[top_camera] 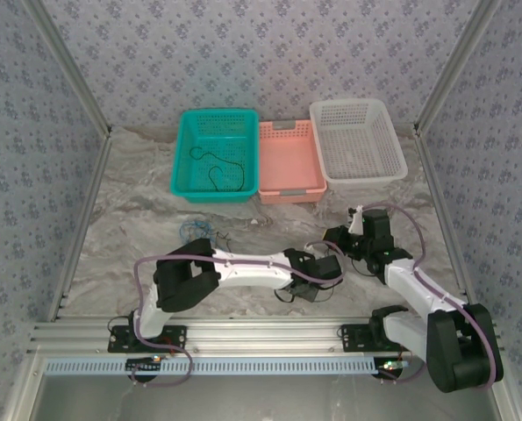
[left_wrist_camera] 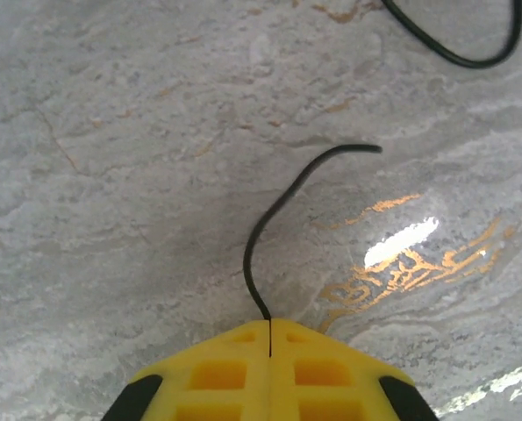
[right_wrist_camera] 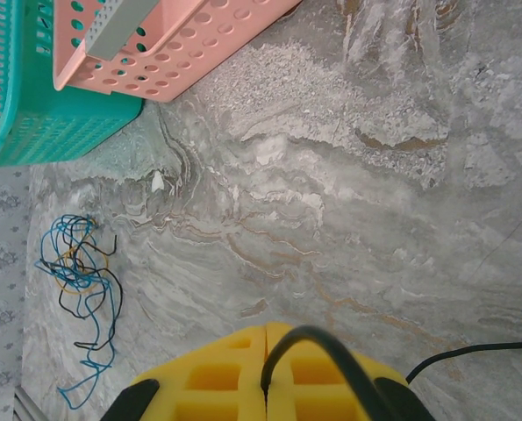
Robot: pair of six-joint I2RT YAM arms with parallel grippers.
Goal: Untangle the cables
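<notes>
A thin black cable (left_wrist_camera: 274,206) runs out from between the yellow fingertips of my left gripper (left_wrist_camera: 270,323), which is shut on it low over the marble table; its free end curls up to the right. My right gripper (right_wrist_camera: 267,329) is shut on a black cable (right_wrist_camera: 331,346) that arches over its right finger. A loose tangle of blue, black and yellowish cables (right_wrist_camera: 81,263) lies on the table far to the left, also seen as a tangle (top_camera: 196,230) from above. Another black cable (top_camera: 215,168) lies coiled in the teal basket (top_camera: 183,149). Both grippers, left (top_camera: 306,288) and right (top_camera: 338,239), sit close together mid-table.
Three baskets stand in a row at the back: teal, pink (top_camera: 289,195) and white (top_camera: 392,167). The teal basket (right_wrist_camera: 32,132) and pink basket (right_wrist_camera: 155,70) lie ahead-left of the right gripper. A further black cable loop (left_wrist_camera: 471,60) lies beyond the left gripper. Patterned walls enclose the table.
</notes>
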